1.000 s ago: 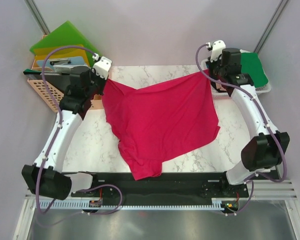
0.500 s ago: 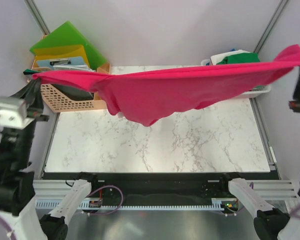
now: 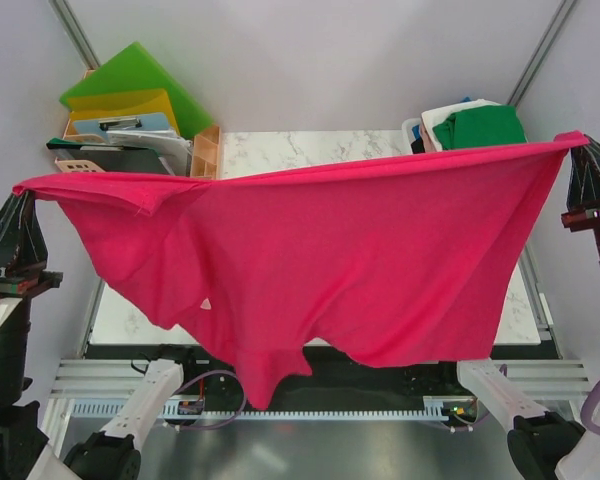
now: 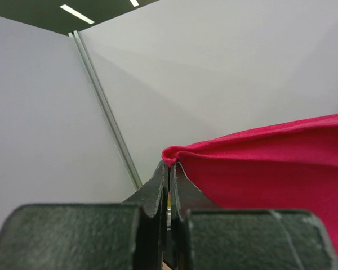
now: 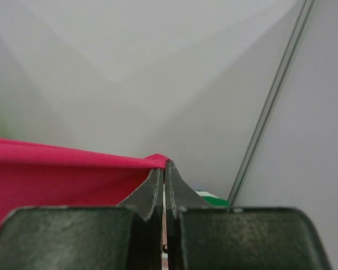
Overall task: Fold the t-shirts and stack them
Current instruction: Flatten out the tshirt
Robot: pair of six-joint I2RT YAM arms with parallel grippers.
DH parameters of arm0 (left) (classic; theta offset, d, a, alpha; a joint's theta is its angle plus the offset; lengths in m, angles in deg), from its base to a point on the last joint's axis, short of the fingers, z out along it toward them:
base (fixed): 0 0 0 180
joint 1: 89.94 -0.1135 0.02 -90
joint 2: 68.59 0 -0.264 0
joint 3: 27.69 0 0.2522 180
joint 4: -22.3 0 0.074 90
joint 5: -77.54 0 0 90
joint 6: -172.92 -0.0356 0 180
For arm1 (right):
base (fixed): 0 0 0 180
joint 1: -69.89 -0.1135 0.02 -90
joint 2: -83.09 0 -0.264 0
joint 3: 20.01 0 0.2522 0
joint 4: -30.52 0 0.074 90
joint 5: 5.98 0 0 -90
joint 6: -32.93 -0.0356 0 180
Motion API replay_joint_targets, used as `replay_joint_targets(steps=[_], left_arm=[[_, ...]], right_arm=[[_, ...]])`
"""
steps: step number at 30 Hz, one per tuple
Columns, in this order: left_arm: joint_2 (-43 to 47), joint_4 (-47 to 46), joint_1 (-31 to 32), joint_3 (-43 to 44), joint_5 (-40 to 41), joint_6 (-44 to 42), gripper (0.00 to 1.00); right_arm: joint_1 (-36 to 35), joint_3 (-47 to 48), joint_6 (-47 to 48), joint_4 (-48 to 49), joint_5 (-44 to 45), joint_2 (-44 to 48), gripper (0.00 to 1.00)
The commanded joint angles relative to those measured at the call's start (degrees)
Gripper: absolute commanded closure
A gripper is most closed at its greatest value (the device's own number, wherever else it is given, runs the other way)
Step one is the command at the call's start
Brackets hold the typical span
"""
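Note:
A crimson-pink t-shirt (image 3: 330,260) hangs spread wide in the air, high above the marble table (image 3: 310,145), and covers most of it in the top view. My left gripper (image 3: 22,192) is shut on its left corner (image 4: 172,154) at the far left. At the far right my right gripper (image 3: 578,142) is shut on the other corner (image 5: 160,160). The cloth is pulled taut along its top edge and sags below into a point near the table's front. A green t-shirt (image 3: 485,127) lies on a pile at the back right.
Green and yellow plastic folders (image 3: 130,85) stand in a beige basket (image 3: 206,150) at the back left. A white bin (image 3: 420,130) at the back right holds the shirt pile. Grey walls with metal posts (image 4: 104,107) close in both sides.
Both arms have swung up and toward the camera with the shirt. It went from being held lower over the table to hanging stretched in the air, now lower and wider in view.

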Motion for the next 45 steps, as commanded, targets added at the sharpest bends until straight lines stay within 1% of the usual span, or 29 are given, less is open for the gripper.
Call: replay_joint_targets(steps=[1, 6, 8, 9, 11, 12, 13, 14, 15, 17, 18, 22, 25, 26, 28, 29, 30, 31, 32, 33, 34, 35, 37, 38, 39, 40, 41, 42, 45], left_arm=[[1.75, 0.79, -0.90, 0.83, 3.39, -1.36, 0.98], [2.80, 1.58, -1.60, -0.13, 1.89, -0.04, 0.98], [3.59, 1.49, -2.04, -3.29, 0.50, 0.40, 0.98], [4.03, 1.58, -2.04, -7.04, 0.31, 1.27, 0.98], [5.43, 1.40, -2.04, -11.72, -1.35, 2.07, 0.98], [5.79, 1.40, -2.04, -14.26, -1.62, 2.77, 0.98], [6.23, 1.49, -2.04, -19.16, -1.71, 2.95, 0.98], [6.84, 0.97, -2.04, -21.73, -1.71, 3.13, 0.98], [7.28, 0.53, -2.04, -26.54, -1.71, 3.13, 0.98], [7.55, -0.61, -2.04, -30.97, -1.62, 3.13, 0.98], [7.29, -1.49, -2.04, -34.47, -1.97, 3.13, 0.98], [3.52, -5.09, -2.04, -40.38, -2.15, 2.43, 0.98], [-1.31, -9.22, -2.04, -43.55, -2.68, 1.29, 0.98], [-2.72, -10.28, -2.04, -44.08, -2.94, 0.76, 0.98], [-8.08, -13.69, -2.04, -45.40, -3.12, 0.49, 0.98], [-10.10, -15.45, -2.04, -45.84, -3.21, 0.06, 0.98], [-12.03, -16.95, -2.04, -46.36, -3.29, 0.05, 0.98], [-16.58, -18.18, -2.04, -46.19, -3.47, 0.05, 0.98], [-18.97, -20.37, -2.04, -45.76, -3.56, 0.23, 0.98], [-21.52, -20.74, -2.04, -43.75, -3.64, 0.49, 0.98], [-27.55, -21.09, -2.04, -42.51, -3.73, 0.67, 0.98], [-30.13, -21.71, -2.04, -41.28, -3.82, 1.10, 0.98], [-35.93, -22.76, -1.96, -37.07, -3.91, 1.28, 0.98], [-41.26, -23.03, -1.95, -35.40, -3.65, 1.63, 0.98], [-43.49, -23.38, -1.87, -32.16, -3.38, 1.55, 0.98], [-45.60, -23.64, -1.69, -30.39, -2.86, 1.63, 0.98], [-49.54, -23.91, -1.69, -28.89, -1.72, 1.63, 0.98], [-51.23, -23.56, -1.60, -25.57, -1.28, 1.72, 0.98], [-56.51, -22.86, -1.08, -20.46, -0.13, 2.07, 0.98]], right_arm=[[0.24, 1.80, 1.10, 0.08, 4.20, 2.49, 1.00], [0.24, -1.98, 0.22, -0.01, 3.07, 4.16, 1.00], [0.24, -3.74, -0.31, -0.10, 1.75, 4.51, 1.00], [0.24, -6.44, -0.31, -0.01, 1.40, 4.68, 1.00], [0.15, -10.67, -0.31, 0.69, 1.13, 5.21, 1.00], [0.24, -16.00, -0.05, 1.65, 0.96, 6.00, 1.00], [0.24, -18.75, 0.56, 2.10, 0.87, 6.44, 1.00], [0.15, -21.56, 0.92, 2.62, 0.95, 7.31, 1.00], [0.15, -26.89, 1.18, 4.19, 1.21, 7.58, 1.00], [0.15, -31.41, 1.62, 5.70, 1.31, 7.67, 1.00], [0.15, -35.35, 1.54, 7.44, 0.61, 7.15, 1.00], [0.15, -41.70, 2.24, 11.85, 0.51, 2.77, 1.00], [0.24, -44.52, 3.91, 17.03, 0.60, -3.73, 1.00], [0.15, -44.87, 4.26, 18.43, 0.51, -8.28, 1.00], [0.24, -44.27, 5.05, 22.56, 0.60, -13.48, 1.00], [0.15, -43.65, 5.23, 24.93, -0.96, -19.16, 1.00], [0.24, -41.73, 5.23, 26.17, -1.15, -22.18, 1.00], [0.24, -40.23, 4.97, 26.88, -1.59, -25.25, 1.00], [0.24, -38.39, 4.88, 27.49, -2.03, -31.46, 1.00], [-0.02, -34.02, 4.79, 27.59, -1.60, -34.74, 1.00], [-0.20, -31.46, 4.35, 27.50, -1.42, -38.00, 1.00], [-0.29, -26.30, 4.09, 27.41, -1.33, -44.12, 1.00], [-0.90, -20.74, 3.82, 26.89, 0.07, -50.30, 1.00], [-1.08, -17.84, 3.47, 26.45, 1.47, -56.25, 1.00], [-1.17, -12.33, 3.30, 25.84, 2.09, -59.01, 1.00], [-1.34, -9.57, 3.21, 25.48, 3.66, -61.64, 1.00], [-1.52, -7.20, 3.29, 25.39, 4.46, -66.02, 1.00], [-1.70, -2.39, 3.38, 24.96, 5.17, -68.24, 1.00], [-2.40, 4.50, 4.00, 24.42, 7.71, -74.75, 1.00]])
